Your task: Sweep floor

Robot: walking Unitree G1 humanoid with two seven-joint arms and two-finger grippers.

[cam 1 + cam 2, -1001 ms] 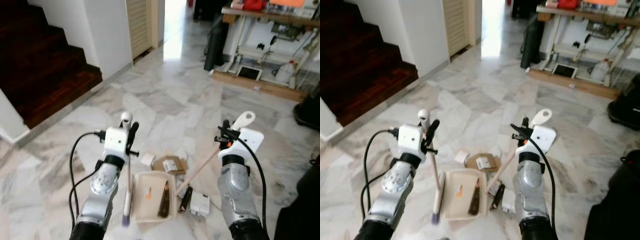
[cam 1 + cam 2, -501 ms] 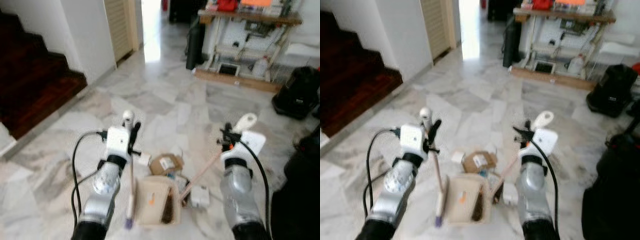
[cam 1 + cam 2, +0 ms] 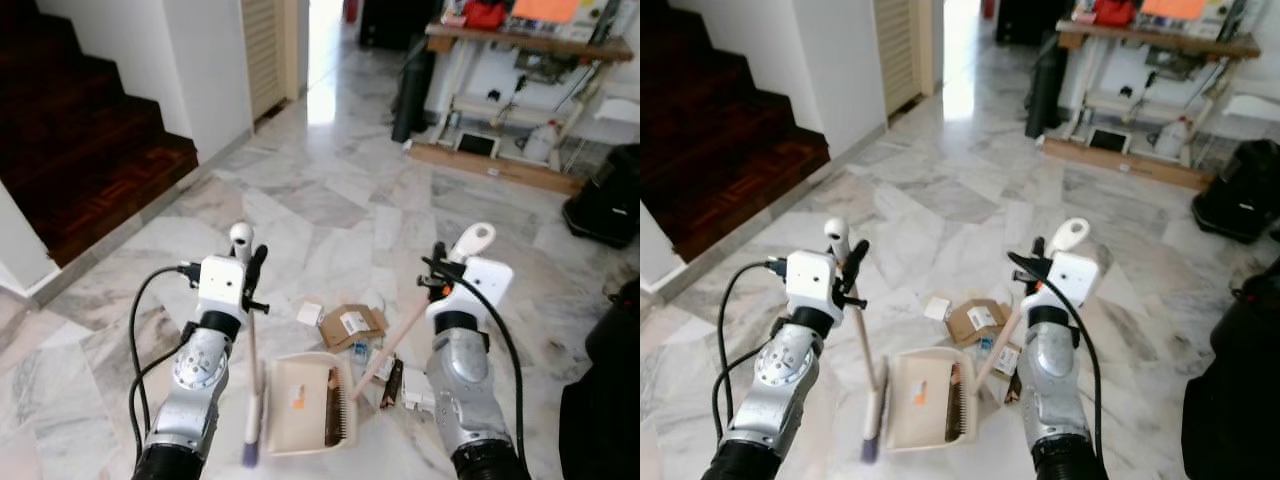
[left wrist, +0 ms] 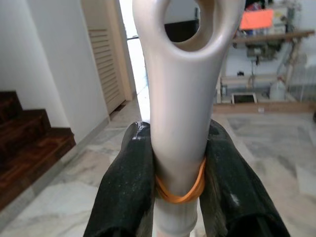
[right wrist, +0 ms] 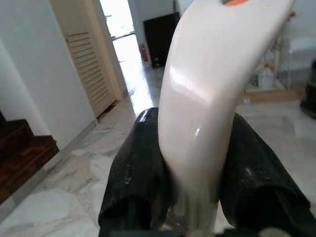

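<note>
My left gripper (image 3: 249,270) is shut on the top of a long pale handle (image 4: 180,98) with a hanging hole and an orange band. That handle runs down along the left side of a cream dustpan (image 3: 297,418) standing on the marble floor. A slanted cream dustpan handle (image 5: 207,94) is clamped in my right gripper (image 3: 440,276); the broom's purple bristles are left of the pan. Just beyond the pan lies litter: a brown cardboard piece (image 3: 351,325), a white scrap (image 3: 309,313), a white box (image 3: 414,393) and a dark packet (image 3: 391,382).
Dark wooden stairs (image 3: 90,150) rise on the left beside a white wall. A louvred door and a bright doorway (image 3: 325,50) are ahead. A cluttered bench (image 3: 520,60) with a black bin stands at the back right, and a black bag (image 3: 605,205) sits at the right.
The camera has swung, so the whole scene shifted in the picture. Both grippers still hold their handles, with pan and bristles in about the same place.
</note>
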